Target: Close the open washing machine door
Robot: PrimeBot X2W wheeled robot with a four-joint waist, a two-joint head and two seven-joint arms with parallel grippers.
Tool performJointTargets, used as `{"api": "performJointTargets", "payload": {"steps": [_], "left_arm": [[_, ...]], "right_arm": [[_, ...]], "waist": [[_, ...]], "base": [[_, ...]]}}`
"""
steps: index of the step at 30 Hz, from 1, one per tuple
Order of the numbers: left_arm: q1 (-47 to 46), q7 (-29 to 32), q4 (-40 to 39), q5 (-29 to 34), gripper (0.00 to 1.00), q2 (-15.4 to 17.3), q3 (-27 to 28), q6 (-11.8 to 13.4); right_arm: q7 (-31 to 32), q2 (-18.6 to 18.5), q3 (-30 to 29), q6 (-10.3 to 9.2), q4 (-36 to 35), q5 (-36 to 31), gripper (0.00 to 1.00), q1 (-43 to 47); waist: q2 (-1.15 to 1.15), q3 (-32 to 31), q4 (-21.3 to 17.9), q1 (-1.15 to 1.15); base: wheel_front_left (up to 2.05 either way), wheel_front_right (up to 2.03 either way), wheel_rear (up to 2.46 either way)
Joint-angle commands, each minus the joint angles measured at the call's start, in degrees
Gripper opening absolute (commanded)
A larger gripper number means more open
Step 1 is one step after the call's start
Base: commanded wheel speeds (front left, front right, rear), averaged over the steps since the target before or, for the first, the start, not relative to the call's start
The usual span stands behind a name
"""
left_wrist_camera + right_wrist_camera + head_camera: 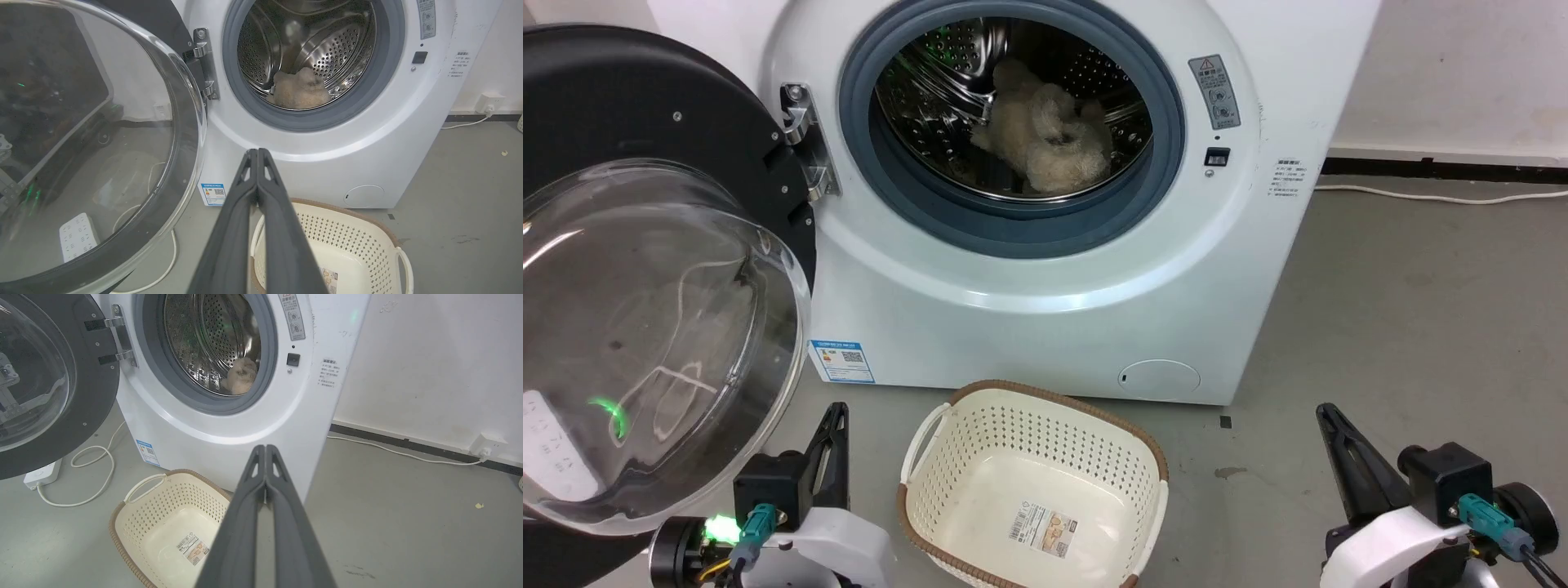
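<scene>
The washing machine door (pixel 645 327) stands wide open, swung out to the left side of the white washer (pixel 1045 318) on its metal hinge (pixel 805 139), and its clear glass bowl bulges toward the head camera. Inside the steel drum (pixel 947 73), behind the grey-blue rubber ring (pixel 1013 237), lies a fluffy beige item (pixel 1054 139). On the grey floor (pixel 1405 327), just in front of the washer, there is a cream perforated basket (pixel 1156 465) with a brown rim, and only a label is seen at its bottom. The left tool (pixel 836 415) is low, between the lower edge of the door and the basket, near the door but apart from it. Its two fingers are pressed together and hold nothing. The right tool (pixel 1330 420) is to the right of the basket, well apart from the washer, also with fingers pressed together and holding nothing.
</scene>
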Motion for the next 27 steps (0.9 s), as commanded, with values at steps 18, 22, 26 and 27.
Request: {"api": "performJointTargets", "payload": {"steps": [18,22,26,27], "left_arm": [[-0.1,-0.6,0.2,0.0,1.00,0.0,-0.4,-0.1],[-0.1,-1.1,0.4,-0.1,1.00,0.0,-0.6,-0.2],[0.0,-1.6,0.4,-0.1,1.00,0.1,-0.8,-0.4],[0.0,-1.7,0.4,-0.1,1.00,0.1,-0.9,-0.4]], "right_arm": [[-0.6,0.0,-0.2,0.00,0.2,1.0,1.00,0.1],[-1.1,0.0,-0.3,0.00,0.4,1.5,1.00,0.3],[-1.5,0.0,-0.4,0.00,0.7,1.3,1.00,0.5],[-1.6,0.0,-0.4,0.01,0.7,1.3,1.00,0.5]], "waist": [[0.00,0.0,0.1,0.00],[0.00,-0.1,0.3,0.00],[0.00,-0.2,0.9,0.00],[0.00,-0.3,1.1,0.00]], "base": [[0.00,0.00,0.00],[0.00,0.00,0.00],[0.00,0.00,0.00],[0.00,0.00,0.00]]}}
